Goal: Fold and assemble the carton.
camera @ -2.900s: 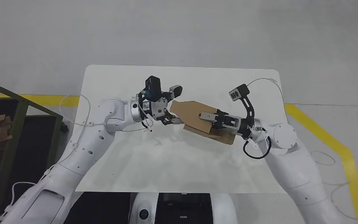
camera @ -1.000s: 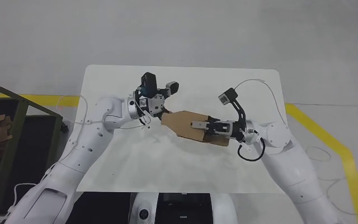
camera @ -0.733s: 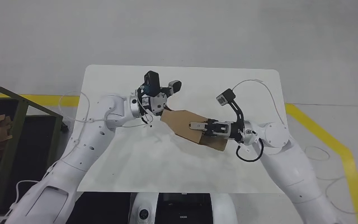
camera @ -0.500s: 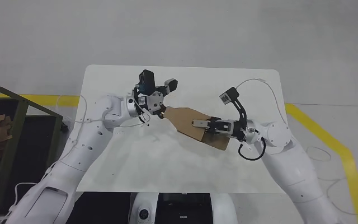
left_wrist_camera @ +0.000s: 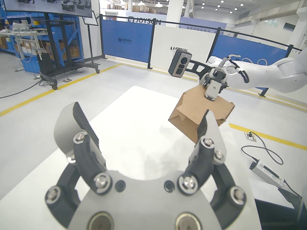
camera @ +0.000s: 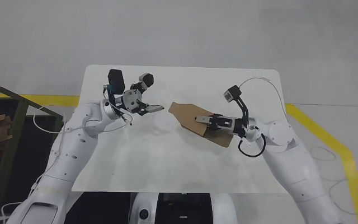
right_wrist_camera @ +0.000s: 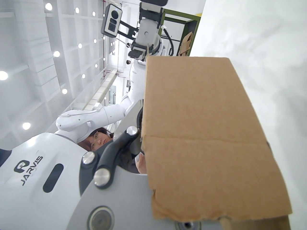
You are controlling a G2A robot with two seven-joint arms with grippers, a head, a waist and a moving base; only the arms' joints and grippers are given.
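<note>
Over the table (camera: 168, 162), the left gripper (left_wrist_camera: 142, 108) has backed off left, fingers spread, leaving the carton (camera: 187, 116) raised right of centre, pinched by the right gripper (camera: 204, 119) alone, probably ahead of a fresh hold.

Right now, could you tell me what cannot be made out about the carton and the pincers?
Right wrist view: the carton covers where the right pincer grips it.
Left wrist view: one finger of the left pincer covers the carton's lowest corner.
Top view: too small to tell whether the carton touches the table.
</note>
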